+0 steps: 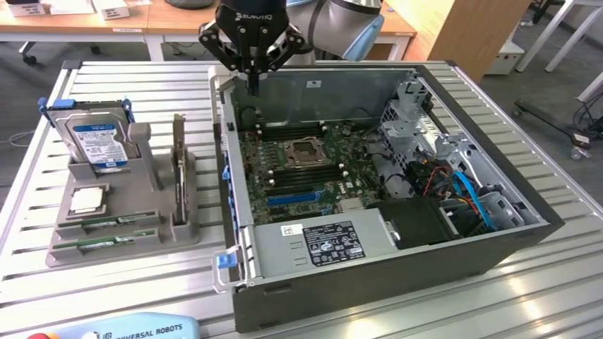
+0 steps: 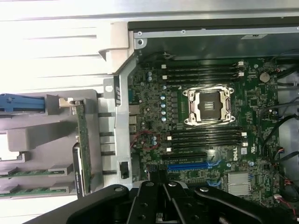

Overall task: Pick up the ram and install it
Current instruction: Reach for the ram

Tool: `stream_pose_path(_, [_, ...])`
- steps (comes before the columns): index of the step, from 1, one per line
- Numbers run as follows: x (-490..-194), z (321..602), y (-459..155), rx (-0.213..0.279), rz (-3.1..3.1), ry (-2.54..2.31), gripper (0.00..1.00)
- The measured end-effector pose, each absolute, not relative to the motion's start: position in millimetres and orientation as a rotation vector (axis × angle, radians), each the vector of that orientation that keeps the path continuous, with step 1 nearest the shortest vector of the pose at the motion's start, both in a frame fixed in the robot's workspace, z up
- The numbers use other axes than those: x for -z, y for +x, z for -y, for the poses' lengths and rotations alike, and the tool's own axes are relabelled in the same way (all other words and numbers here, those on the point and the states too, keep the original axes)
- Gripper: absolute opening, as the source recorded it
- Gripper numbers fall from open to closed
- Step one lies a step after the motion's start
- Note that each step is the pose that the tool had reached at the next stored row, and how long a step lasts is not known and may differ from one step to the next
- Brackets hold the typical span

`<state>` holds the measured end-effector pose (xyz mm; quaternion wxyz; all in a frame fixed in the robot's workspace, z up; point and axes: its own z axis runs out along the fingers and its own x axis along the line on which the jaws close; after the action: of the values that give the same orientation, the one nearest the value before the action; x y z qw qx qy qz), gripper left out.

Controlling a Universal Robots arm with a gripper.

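— Where do we stand?

— Barely begun, I'd say. On the worktop, the open computer case fills the middle and the exterior view's right side. The grey holder sits just beside it, toward the exterior view's left edge. My gripper hangs over the case's far corner nearest the holder, fingers clenched on nothing.

— And the ram?

— The ram lies in the holder's front slots, two sticks, untouched. The memory slots look empty, so pickup and install both remain.

Slatted metal tabletop, light wooden desks behind it, tall wooden panel at the exterior view's right, dull grey floor beyond
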<state>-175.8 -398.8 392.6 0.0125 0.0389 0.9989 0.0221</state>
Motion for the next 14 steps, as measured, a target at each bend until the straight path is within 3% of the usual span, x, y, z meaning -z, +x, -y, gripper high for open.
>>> stream_pose_path(14, [-392, 399, -212, -0.069, -3.113, 0.126, 0.10])
